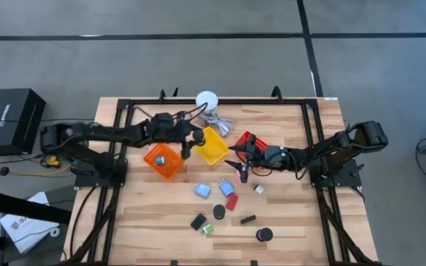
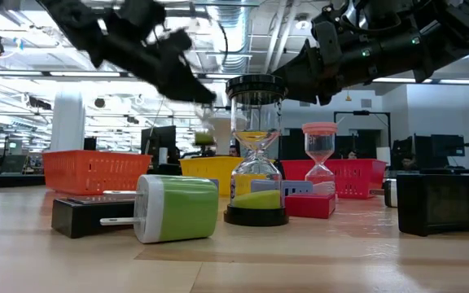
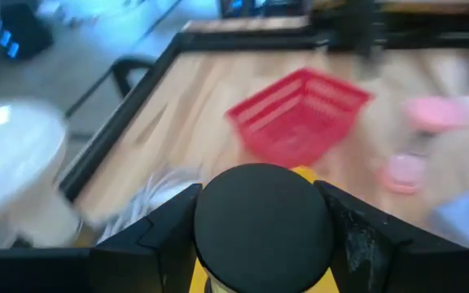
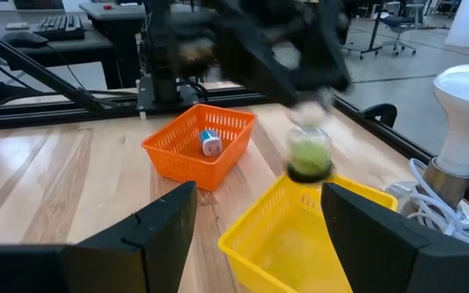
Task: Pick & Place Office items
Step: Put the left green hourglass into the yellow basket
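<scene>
Left fingers point(image 3: 340, 236) clamped on black-capped timer point(image 3: 260, 216) — seemingly over yellow basket point(image 4: 300, 236); right fingers point(image 4: 365, 228) apart.

Hourglass with black caps point(image 4: 309, 153) and green sand held upright above the yellow basket point(image 4: 300, 236), black round top point(image 3: 260, 216) filling the left wrist view. Small light-blue piece point(image 4: 210, 143) lies inside the orange basket point(image 1: 163, 161). Loose on the wood: two light-blue blocks point(image 1: 203, 191), red block point(image 1: 231, 202), black bar point(image 1: 248, 219), black discs point(image 1: 219, 212), a green-and-white piece point(image 2: 177, 208) on its side, pink hourglass point(image 2: 319, 159) standing upright.
</scene>
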Controlling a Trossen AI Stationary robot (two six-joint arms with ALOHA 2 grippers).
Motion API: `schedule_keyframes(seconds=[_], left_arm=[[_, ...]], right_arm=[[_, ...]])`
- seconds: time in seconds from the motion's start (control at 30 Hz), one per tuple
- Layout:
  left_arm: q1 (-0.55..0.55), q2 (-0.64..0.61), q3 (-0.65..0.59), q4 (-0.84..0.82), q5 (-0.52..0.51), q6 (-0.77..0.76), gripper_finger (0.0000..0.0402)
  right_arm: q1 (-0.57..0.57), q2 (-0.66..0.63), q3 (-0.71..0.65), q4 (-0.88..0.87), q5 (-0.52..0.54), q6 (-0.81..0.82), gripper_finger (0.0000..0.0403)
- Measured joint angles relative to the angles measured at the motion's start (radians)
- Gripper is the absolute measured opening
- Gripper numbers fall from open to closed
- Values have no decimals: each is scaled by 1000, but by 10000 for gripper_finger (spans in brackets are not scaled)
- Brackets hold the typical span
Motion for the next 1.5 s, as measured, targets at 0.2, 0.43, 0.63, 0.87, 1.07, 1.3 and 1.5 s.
schedule_keyframes(seconds=[0.2,0.43,0.63,0.87,1.07,1.3,1.5], left_arm=[[28,143,0,102,1,-33,211],[27,184,-16,109,-1,-124,205],[28,170,-26,110,-9,-124,238],[28,171,-28,76,-10,-122,253],[27,171,-28,81,-28,-96,249],[24,171,-28,85,-35,-96,249],[-29,171,-28,125,13,-67,255]], right_arm=[[-1,0,0,-15,0,0,255],[-12,0,0,-28,0,0,255],[-20,0,0,-28,0,3,255],[-20,0,0,-29,-1,3,255],[-20,0,0,-52,-3,3,255],[-19,0,0,-52,-3,3,255],[-26,0,0,-56,-3,3,255]])
